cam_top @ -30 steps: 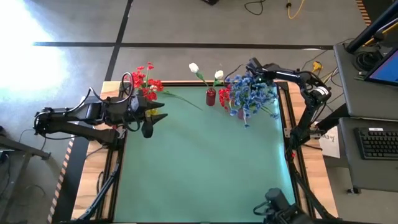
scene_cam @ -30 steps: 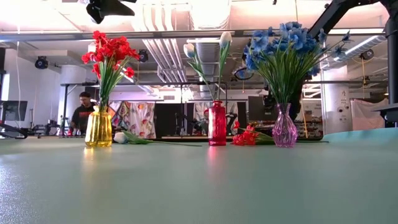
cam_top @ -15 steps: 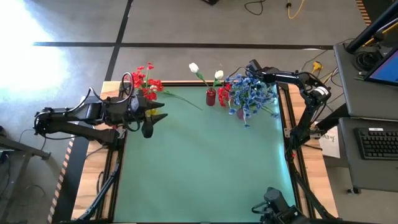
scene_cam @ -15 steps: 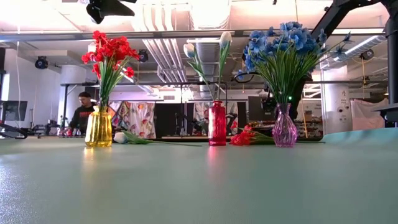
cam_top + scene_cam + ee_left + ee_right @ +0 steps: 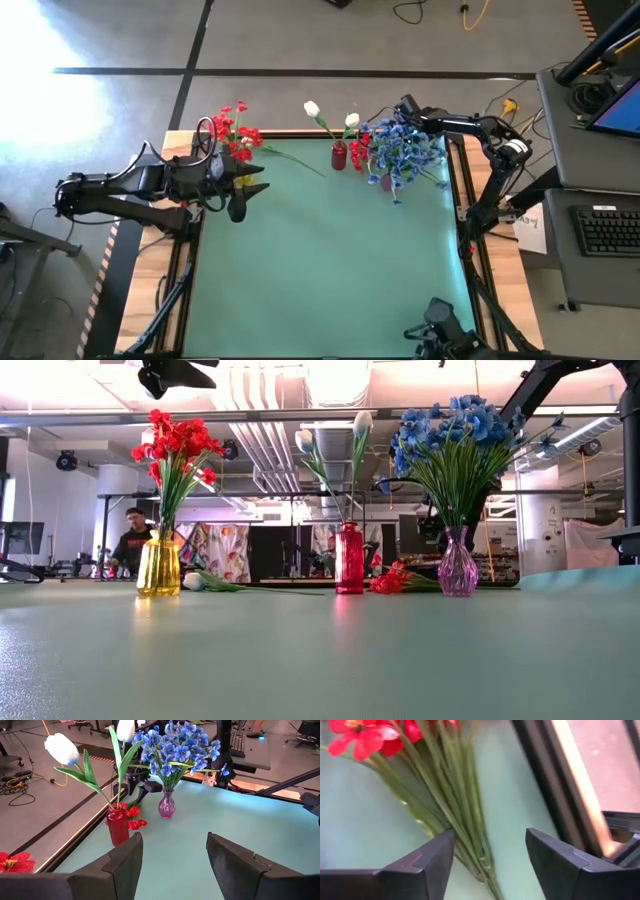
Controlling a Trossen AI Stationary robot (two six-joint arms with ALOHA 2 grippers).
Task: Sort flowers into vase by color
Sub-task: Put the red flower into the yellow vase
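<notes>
Right gripper (image 5: 490, 855) jaws wide, straddling loose thin green-stemmed red flowers (image 5: 435, 795) lying flat at worktop's far edge, left gripper (image 5: 170, 855) open, empty, hovering near left edge

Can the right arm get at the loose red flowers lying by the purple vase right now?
Probably yes: the right gripper is open just above the red flowers, their stems between its fingers with nothing covering them.

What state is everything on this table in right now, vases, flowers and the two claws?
Yellow vase: upright, holding red flowers.
Red vase: upright, holding white tulips.
Purple vase: upright, holding blue flowers.
Loose red flowers: lying flat.
Loose white flower: lying flat.
Left gripper: jaws open, empty.
Right gripper: jaws open around red-flower stems.
</notes>
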